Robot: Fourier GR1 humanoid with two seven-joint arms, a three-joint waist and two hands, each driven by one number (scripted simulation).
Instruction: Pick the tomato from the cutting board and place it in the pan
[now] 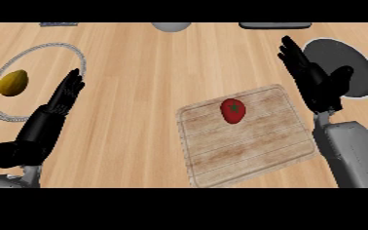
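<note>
Tomato (232,110) sits on cutting board (248,136), lower centre-right. Right hand (310,78) open, fingers straight, at right, over pan (338,61). Left hand (61,100) open, lower left.

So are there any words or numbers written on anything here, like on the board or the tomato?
None: no words, numbers or labels can be read anywhere in this view.
The cutting board shows only wood grain and grooves.
The tomato has just its dark green stem spot.
The pan and the right hand in front of it carry no marks either.
</note>
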